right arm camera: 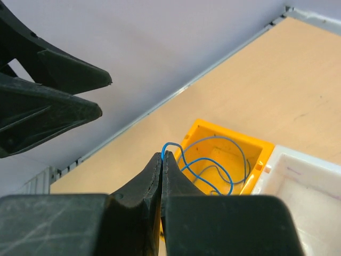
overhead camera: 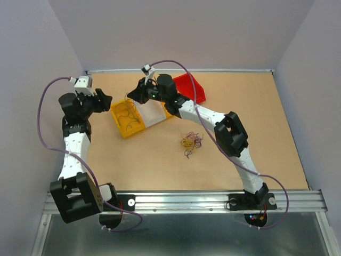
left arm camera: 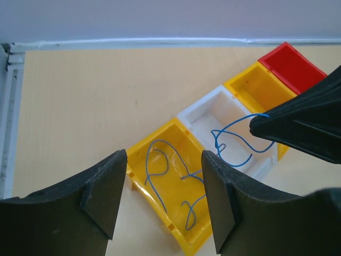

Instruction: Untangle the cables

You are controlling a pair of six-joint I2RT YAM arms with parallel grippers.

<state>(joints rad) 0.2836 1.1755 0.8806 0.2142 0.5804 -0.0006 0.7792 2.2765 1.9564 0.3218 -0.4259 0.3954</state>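
The cables, a small clump of thin yellow, pink and dark wires, lie loose on the table near its middle. My right gripper is shut on one thin blue wire, which dangles over the white bin and the near yellow bin. Other blue wires lie curled inside that yellow bin. My left gripper is open with nothing between its fingers, hovering left of the bins and facing the right gripper.
The bins sit in a slanted row: yellow, white, a second yellow and red. The back wall and a metal rail bound the far edge of the table.
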